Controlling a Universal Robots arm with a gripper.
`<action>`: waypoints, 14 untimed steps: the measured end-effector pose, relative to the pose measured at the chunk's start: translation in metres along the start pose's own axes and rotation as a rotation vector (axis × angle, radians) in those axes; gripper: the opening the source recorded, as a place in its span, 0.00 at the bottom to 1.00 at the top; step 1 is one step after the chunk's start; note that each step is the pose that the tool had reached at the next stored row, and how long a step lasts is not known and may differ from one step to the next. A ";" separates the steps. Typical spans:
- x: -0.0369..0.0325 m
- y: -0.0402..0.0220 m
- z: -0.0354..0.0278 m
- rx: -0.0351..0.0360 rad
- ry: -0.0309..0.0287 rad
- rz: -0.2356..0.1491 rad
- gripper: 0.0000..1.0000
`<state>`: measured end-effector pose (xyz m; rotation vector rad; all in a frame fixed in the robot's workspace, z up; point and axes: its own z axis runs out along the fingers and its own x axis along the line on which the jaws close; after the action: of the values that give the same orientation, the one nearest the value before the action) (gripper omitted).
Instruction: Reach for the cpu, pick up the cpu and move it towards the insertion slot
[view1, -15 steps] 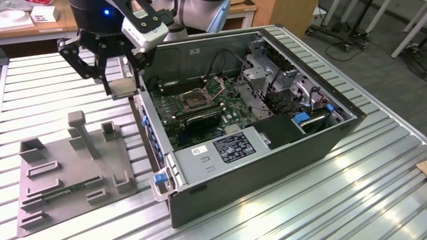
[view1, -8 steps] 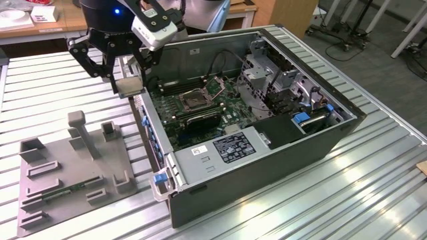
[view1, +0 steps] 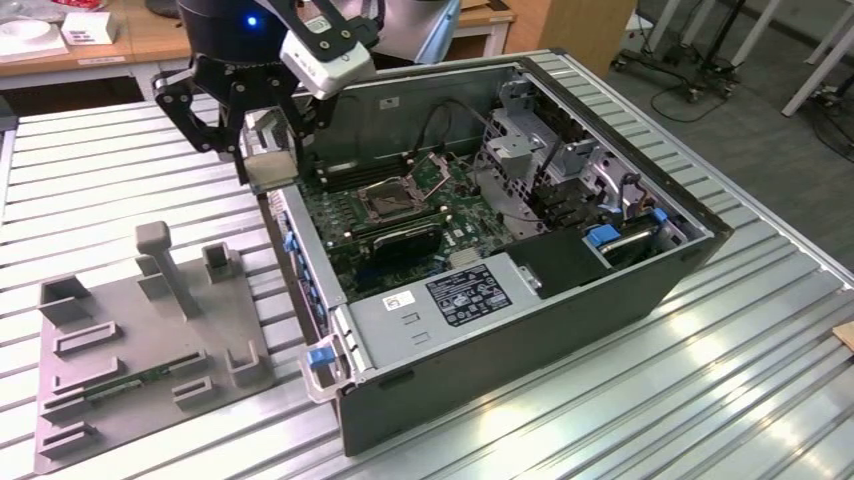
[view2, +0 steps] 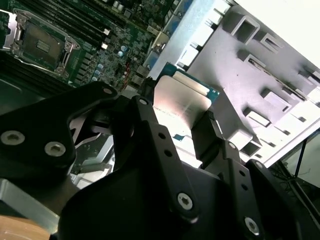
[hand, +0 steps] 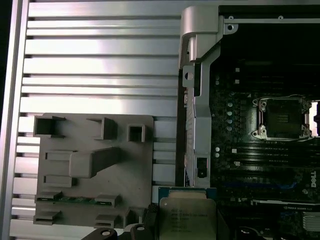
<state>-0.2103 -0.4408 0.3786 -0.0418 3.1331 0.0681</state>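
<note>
My gripper (view2: 182, 132): jaws closed tight on the cpu (view2: 181, 102) | held up over the case edge (shiny side showing) | insertion slot (hand: 282, 117) nearby, not touching.

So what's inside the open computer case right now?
In the computer case: the green motherboard with the empty insertion slot. The power supply covers what lies beneath it.

Lab or workshop, slatted metal workbench (view1: 747, 330), open computer case (view1: 534, 300), wheeled stands (view1: 681, 60)

Grey tray (view1: 134, 340) with memory stick (view1: 127, 383) beside open computer case (view1: 534, 330).
</note>
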 end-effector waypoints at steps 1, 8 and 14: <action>-0.0014 0.0000 0.0000 0.0000 0.0001 0.000 0.54; -0.0041 -0.0001 0.0000 0.0000 0.0000 0.000 0.54; -0.0049 -0.0001 0.0000 0.0000 0.0000 0.000 0.54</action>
<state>-0.2054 -0.4408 0.3786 -0.0421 3.1331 0.0681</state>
